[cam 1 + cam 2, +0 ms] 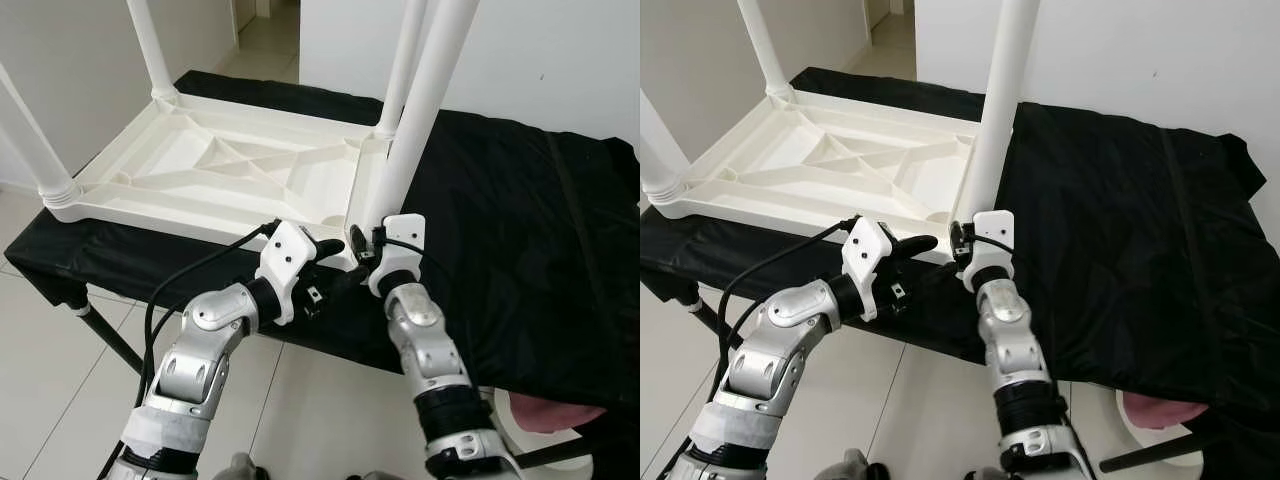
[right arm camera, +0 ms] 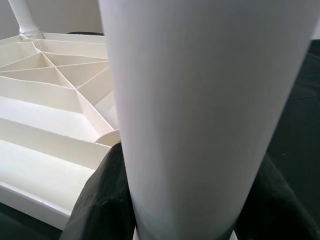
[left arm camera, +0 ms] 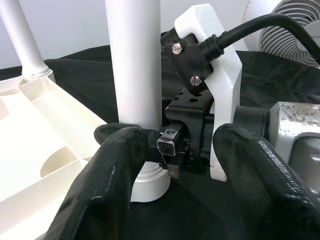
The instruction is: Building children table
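Observation:
A white plastic children's table (image 1: 200,170) lies upside down on a black-covered bench. Legs stand up from its corners. My right gripper (image 1: 365,245) is shut on the base of the nearest leg (image 1: 415,120), where it meets the corner socket. In the right wrist view that leg (image 2: 200,110) sits between the black fingers (image 2: 100,200). My left gripper (image 1: 335,265) is open just left of the same corner, not holding anything. Looking along its wide-apart fingers (image 3: 105,185), I see the leg's base (image 3: 132,65) and the right gripper's body beyond.
The black cloth (image 1: 520,230) stretches to the right of the table. Other legs rise at the far left (image 1: 150,45), near left (image 1: 30,140) and far right (image 1: 405,60). A white fan (image 3: 295,45) stands by the bench's right end. Tiled floor (image 1: 50,380) lies below.

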{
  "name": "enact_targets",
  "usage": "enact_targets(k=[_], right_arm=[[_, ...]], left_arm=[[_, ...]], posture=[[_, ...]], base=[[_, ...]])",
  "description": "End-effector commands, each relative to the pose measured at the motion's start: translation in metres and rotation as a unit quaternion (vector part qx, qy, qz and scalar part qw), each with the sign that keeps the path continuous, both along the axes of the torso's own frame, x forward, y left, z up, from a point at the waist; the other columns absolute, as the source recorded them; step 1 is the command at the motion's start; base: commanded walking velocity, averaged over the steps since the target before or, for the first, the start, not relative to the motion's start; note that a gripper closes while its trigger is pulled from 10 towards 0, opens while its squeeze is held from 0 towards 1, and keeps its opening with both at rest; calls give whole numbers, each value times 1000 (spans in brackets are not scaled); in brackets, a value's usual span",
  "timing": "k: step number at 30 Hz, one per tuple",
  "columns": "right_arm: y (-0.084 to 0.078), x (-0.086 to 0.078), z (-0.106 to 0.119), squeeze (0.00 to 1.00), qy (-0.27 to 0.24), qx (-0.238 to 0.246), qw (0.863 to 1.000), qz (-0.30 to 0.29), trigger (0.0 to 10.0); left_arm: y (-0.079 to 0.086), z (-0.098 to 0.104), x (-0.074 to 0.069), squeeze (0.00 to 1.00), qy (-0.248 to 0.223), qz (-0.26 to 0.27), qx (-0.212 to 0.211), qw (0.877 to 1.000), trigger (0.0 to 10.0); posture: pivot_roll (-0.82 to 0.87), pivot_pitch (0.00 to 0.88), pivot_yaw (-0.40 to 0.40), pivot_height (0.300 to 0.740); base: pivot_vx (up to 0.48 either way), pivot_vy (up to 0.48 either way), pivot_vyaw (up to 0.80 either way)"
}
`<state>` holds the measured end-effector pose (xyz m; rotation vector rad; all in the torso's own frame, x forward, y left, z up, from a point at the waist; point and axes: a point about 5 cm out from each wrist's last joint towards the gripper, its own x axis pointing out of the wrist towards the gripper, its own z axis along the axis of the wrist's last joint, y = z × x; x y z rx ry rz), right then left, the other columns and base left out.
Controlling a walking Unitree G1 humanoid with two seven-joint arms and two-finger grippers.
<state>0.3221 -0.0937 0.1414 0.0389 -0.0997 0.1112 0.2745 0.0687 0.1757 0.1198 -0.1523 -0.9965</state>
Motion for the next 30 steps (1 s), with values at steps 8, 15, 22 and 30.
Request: enact_targets(k=[8, 15, 22, 30], right_arm=[[-2, -6, 5, 1000, -3, 26, 1000, -10, 10000], [-18, -5, 12, 267, -11, 7, 998, 67, 10000], [-43, 3, 5, 0, 7, -98, 967, 236, 10000], [-45, 19, 3, 0, 28, -145, 937, 316, 10000]], left_arm=[[2, 0, 3, 0, 2, 42, -12, 999, 10000], [3, -1, 1, 0, 2, 42, -11, 999, 10000], [1, 0, 1, 0, 1, 34, -9, 999, 10000], [1, 2, 2, 0, -1, 27, -8, 1000, 10000]], posture=[[-93, 47, -8, 740], [-90, 48, -12, 740], [-93, 42, -4, 740], [-82, 31, 8, 740]], base=[[0, 0, 0], [0, 0, 0], [0, 0, 0], [0, 0, 0]])
